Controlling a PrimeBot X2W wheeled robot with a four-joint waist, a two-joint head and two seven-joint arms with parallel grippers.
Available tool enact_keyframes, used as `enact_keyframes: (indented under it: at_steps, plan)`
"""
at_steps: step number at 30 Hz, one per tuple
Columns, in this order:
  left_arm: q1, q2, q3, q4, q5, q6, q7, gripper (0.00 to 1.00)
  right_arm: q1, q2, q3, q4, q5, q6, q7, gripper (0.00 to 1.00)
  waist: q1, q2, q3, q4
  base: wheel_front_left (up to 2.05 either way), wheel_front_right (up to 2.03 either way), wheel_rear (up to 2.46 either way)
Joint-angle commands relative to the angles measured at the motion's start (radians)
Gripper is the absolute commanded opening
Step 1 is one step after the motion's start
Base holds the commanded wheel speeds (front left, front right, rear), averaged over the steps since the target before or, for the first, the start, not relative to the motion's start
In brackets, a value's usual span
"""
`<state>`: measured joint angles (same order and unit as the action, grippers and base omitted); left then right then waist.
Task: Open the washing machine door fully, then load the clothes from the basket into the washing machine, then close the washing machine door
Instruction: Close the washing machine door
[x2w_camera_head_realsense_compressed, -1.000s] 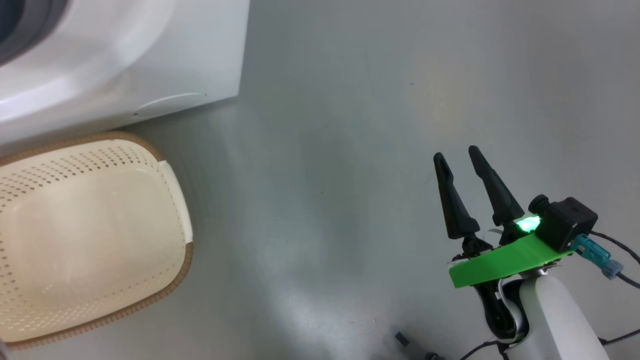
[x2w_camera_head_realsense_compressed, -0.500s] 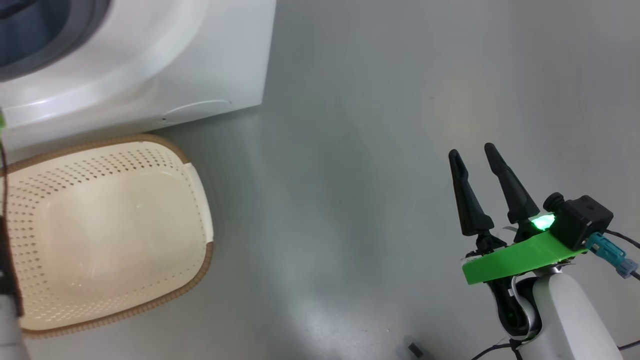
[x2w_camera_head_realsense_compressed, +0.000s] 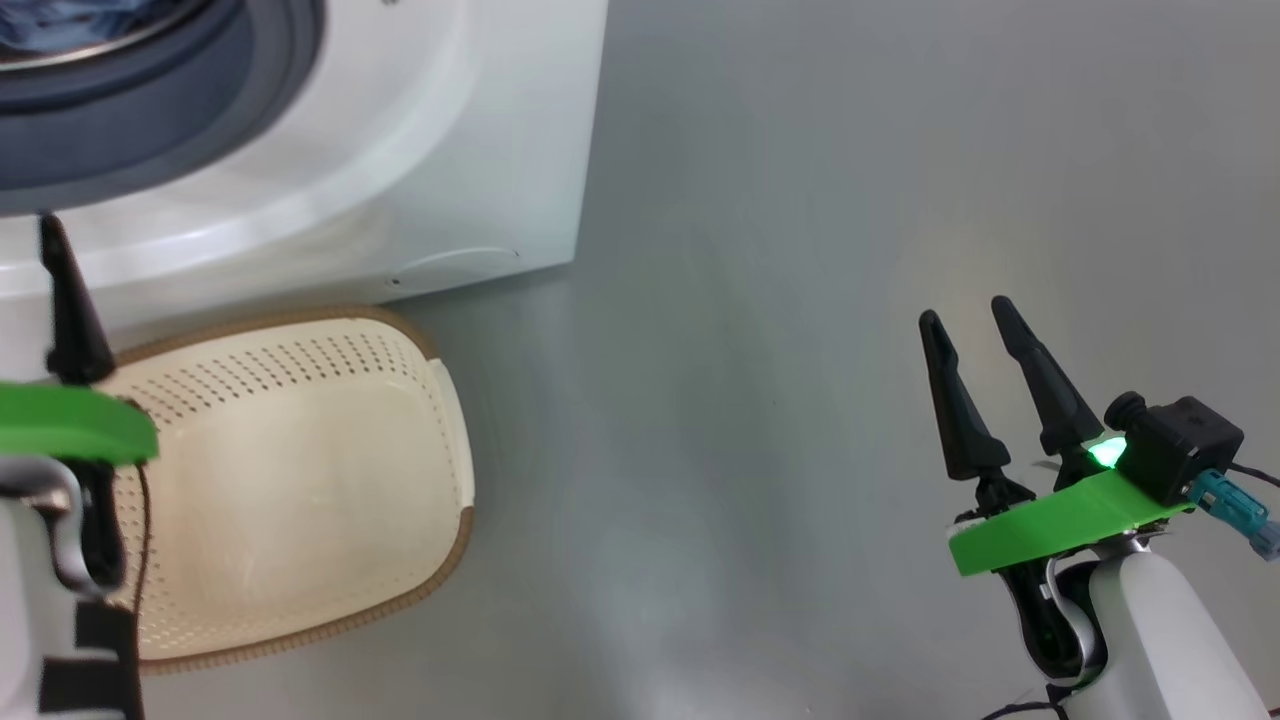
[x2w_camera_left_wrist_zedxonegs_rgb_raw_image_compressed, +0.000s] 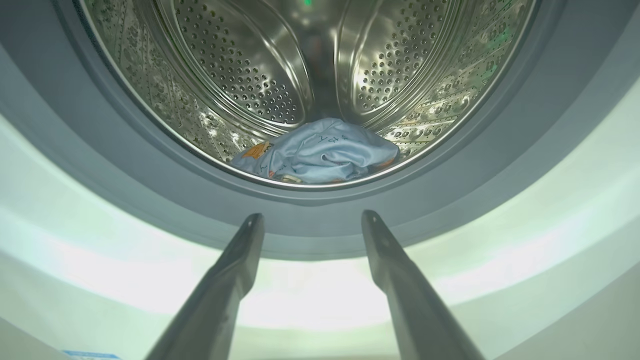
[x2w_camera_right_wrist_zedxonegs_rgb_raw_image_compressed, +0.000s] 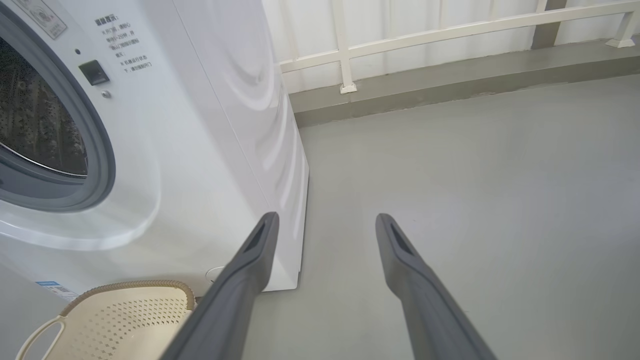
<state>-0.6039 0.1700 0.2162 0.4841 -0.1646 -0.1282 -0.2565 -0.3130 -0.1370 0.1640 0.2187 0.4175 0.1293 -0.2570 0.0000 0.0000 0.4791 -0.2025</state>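
Basket (x2w_camera_head_realsense_compressed: 280, 322) empty beside the washing machine (x2w_camera_head_realsense_compressed: 480, 150); left hand (x2w_camera_left_wrist_zedxonegs_rgb_raw_image_compressed: 312, 220) and right hand (x2w_camera_head_realsense_compressed: 968, 315) spread open, holding nothing — clothes (x2w_camera_left_wrist_zedxonegs_rgb_raw_image_compressed: 320, 152) heaped near the lip of the drum (x2w_camera_left_wrist_zedxonegs_rgb_raw_image_compressed: 235, 80) might catch in the closing door.

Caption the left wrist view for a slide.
Open left gripper faces the steel perforated drum, where light blue printed clothes lie behind the grey-blue rubber gasket.
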Motion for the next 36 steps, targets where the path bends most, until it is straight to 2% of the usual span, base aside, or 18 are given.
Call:
enact_keyframes:
  at_steps: [1, 17, 36]
  plan:
    - [0.043, 0.026, 0.031, -0.038, -0.010, -0.002, -0.005, 1.00, 0.039, -0.015, 0.013, -0.017, -0.010, 0.001, -0.005, 1.00, 0.0000, 0.0000, -0.049, 0.023, 0.00, 0.00, 0.00]
    - [0.312, -0.048, 0.002, -0.145, 0.007, -0.002, -0.005, 1.00, 0.144, -0.079, 0.021, -0.002, -0.001, 0.001, -0.005, 1.00, 0.0000, 0.0000, -0.209, 0.079, 0.00, 0.00, 0.00]
    - [0.499, -0.078, -0.028, -0.248, -0.024, -0.002, -0.005, 1.00, 0.234, -0.118, 0.019, 0.009, 0.008, 0.001, -0.005, 1.00, 0.0000, 0.0000, -0.328, 0.130, 0.00, 0.00, 0.00]
